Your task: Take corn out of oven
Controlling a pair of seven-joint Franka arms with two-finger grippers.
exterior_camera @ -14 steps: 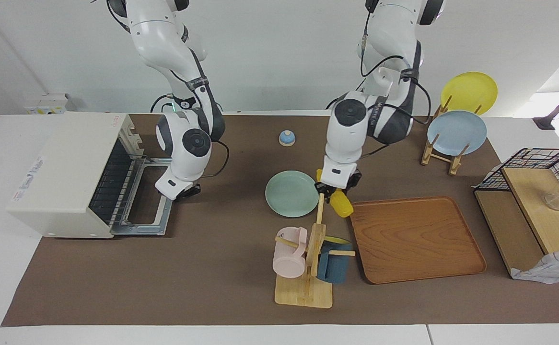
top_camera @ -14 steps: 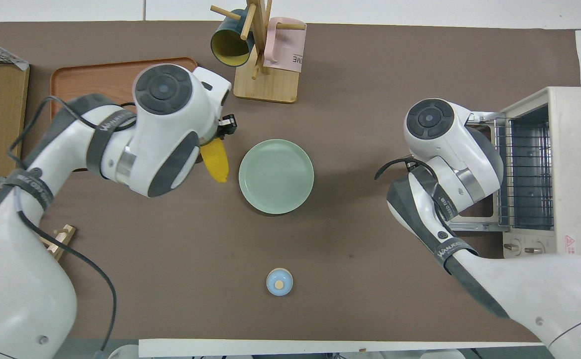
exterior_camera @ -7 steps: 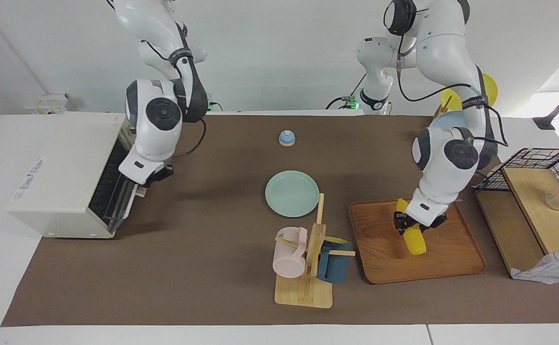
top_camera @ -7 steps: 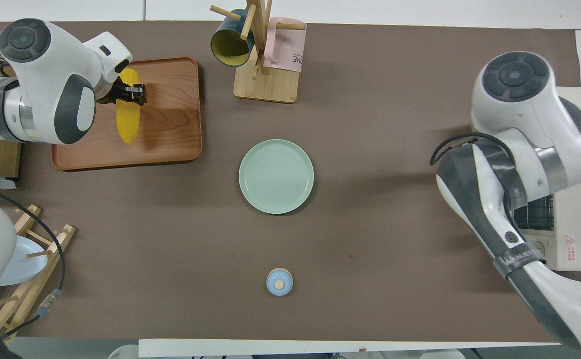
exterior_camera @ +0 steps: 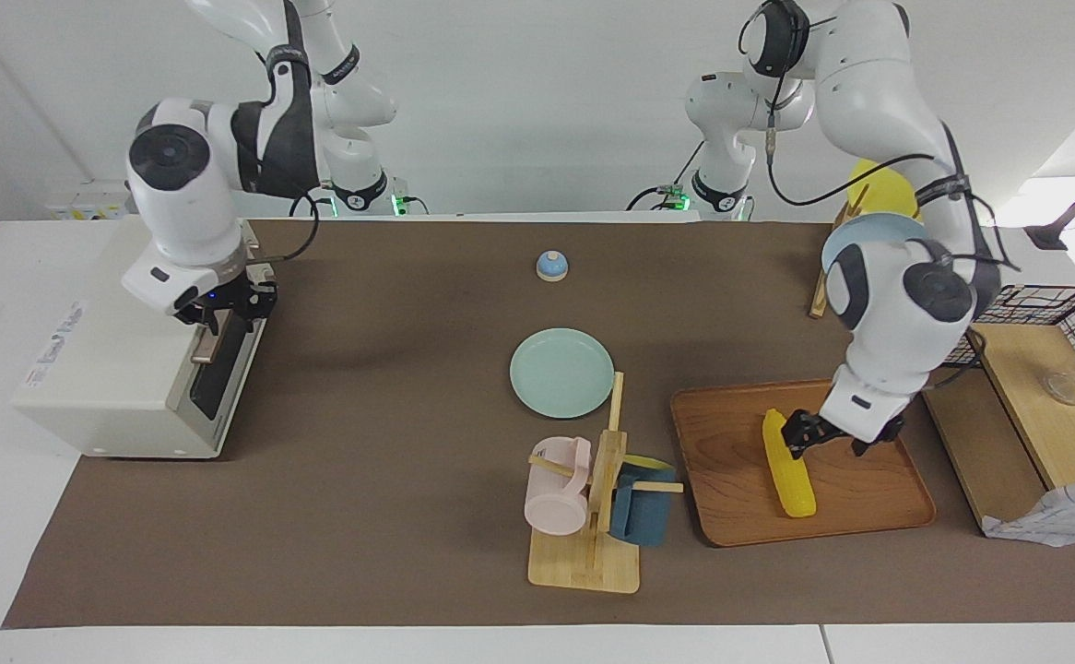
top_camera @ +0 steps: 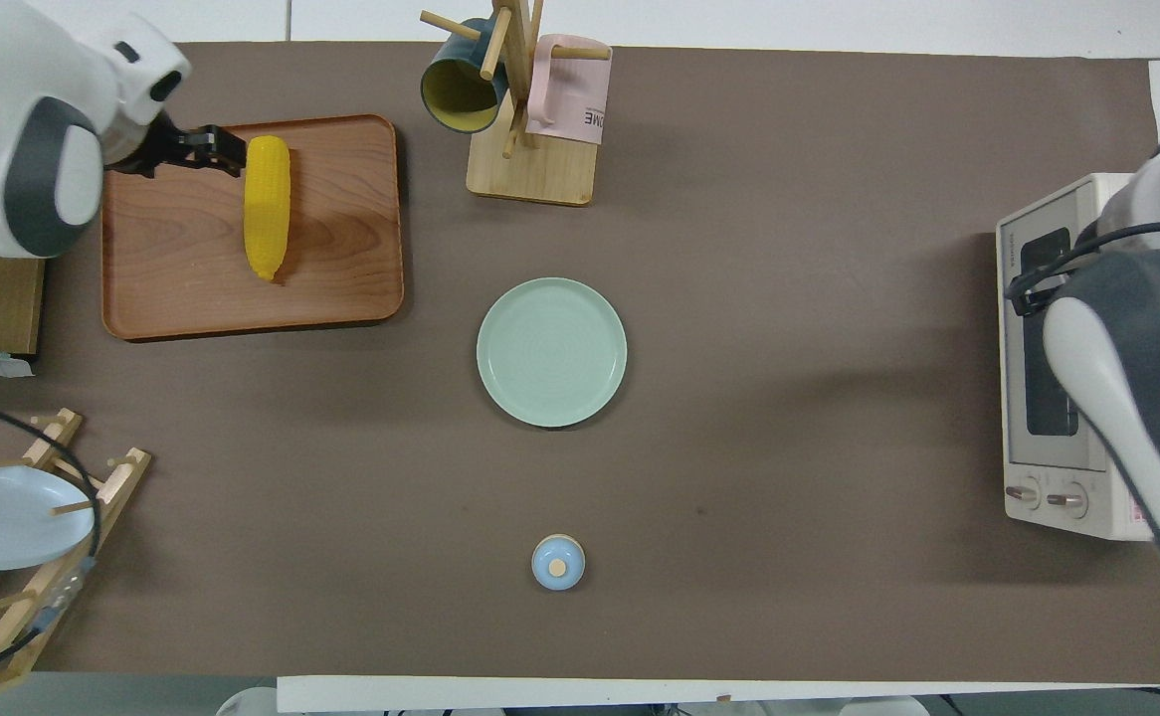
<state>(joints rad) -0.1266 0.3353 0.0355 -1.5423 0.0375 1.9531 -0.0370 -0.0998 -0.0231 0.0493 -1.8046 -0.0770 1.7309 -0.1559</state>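
The corn (exterior_camera: 788, 464) (top_camera: 267, 207) is lying flat on the wooden tray (exterior_camera: 860, 516) (top_camera: 341, 278) at my left arm's end of the table, free of any grip. My left gripper (exterior_camera: 831, 437) (top_camera: 204, 147) is hanging low over the tray just beside the cob's end, with its fingers spread apart and holding nothing. The oven (exterior_camera: 118, 346) (top_camera: 1053, 348) is sitting at my right arm's end of the table with its glass door standing closed. My right gripper (exterior_camera: 222, 311) is resting at the top edge of that door by the bar handle (exterior_camera: 206, 346); its fingers are parted, and in the overhead view my own arm is hiding it. Between tray and oven, the green plate (exterior_camera: 562, 372) (top_camera: 551, 352) is lying near the middle of the mat, with a small blue bell (exterior_camera: 551, 266) (top_camera: 558, 562) nearer to me. The mug rack (exterior_camera: 593, 498) (top_camera: 530, 109), carrying a pink mug (exterior_camera: 556, 484) (top_camera: 570, 94) and a dark blue mug (exterior_camera: 643, 503) (top_camera: 456, 85), is standing just beside the tray, farther from me than the plate.
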